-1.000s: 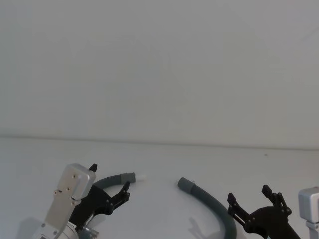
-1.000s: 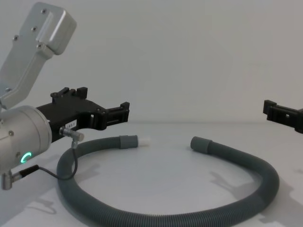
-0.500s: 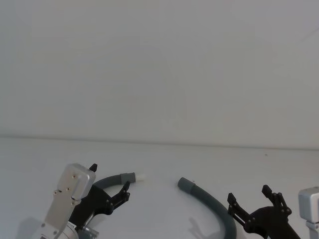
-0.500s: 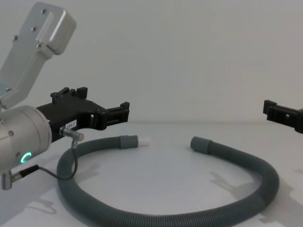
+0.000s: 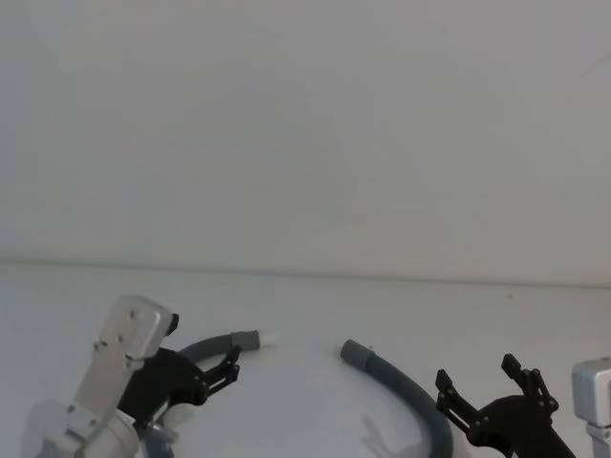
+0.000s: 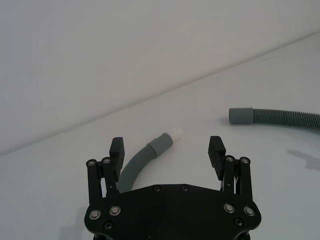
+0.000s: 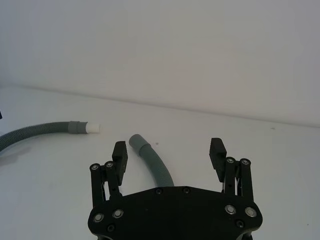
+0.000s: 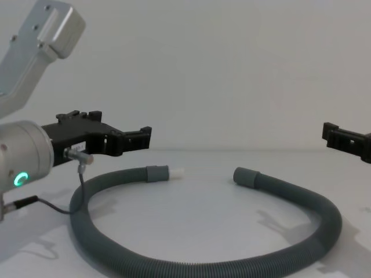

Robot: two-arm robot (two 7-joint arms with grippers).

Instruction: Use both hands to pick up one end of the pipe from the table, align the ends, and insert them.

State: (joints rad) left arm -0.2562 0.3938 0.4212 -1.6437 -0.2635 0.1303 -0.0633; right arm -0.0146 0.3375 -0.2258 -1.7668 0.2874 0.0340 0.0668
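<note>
Ribbed dark-grey pipe (image 8: pixel 301 200) lay looped on matte white table (image 8: pixel 203 217). Left gripper (image 6: pixel 166 146) hovered, flat black jaws spread wide, with the smooth white-tipped collar (image 6: pixel 162 142) just ahead. Right gripper (image 7: pixel 168 149) was equally wide and empty, with the smooth open sleeve (image 7: pixel 138 142) ahead of it.

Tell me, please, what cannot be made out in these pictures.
Hose: head view's lower edge cuts off its loop; the left gripper covers a stretch.
Right gripper: chest view's right edge cuts off most of it.
Wide sleeve: side-on in the chest view, inside hidden.
</note>
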